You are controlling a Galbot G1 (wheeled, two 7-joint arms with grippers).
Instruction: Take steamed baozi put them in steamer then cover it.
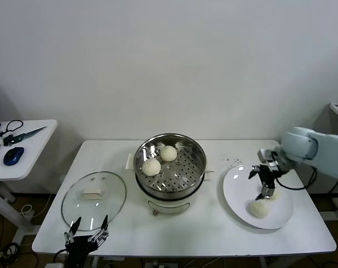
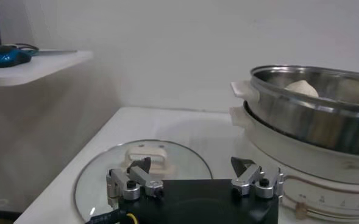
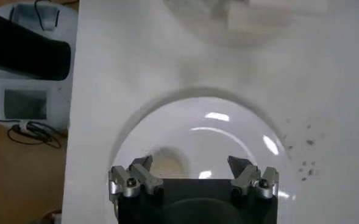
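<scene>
Steel steamer [image 2: 313,115] wall hides all but one baozi [image 2: 302,89] top.

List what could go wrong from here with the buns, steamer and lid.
1. The right hand hangs open over the plate, right by the baozi there. Closing off-centre could squash a soft bun or roll it toward the rim.
2. Two baozi already lie in the steamer; dropping another on them could dent them.
3. The cover lies near the table's front edge, beside the waiting left hand; a clumsy grab could slide it off.
</scene>
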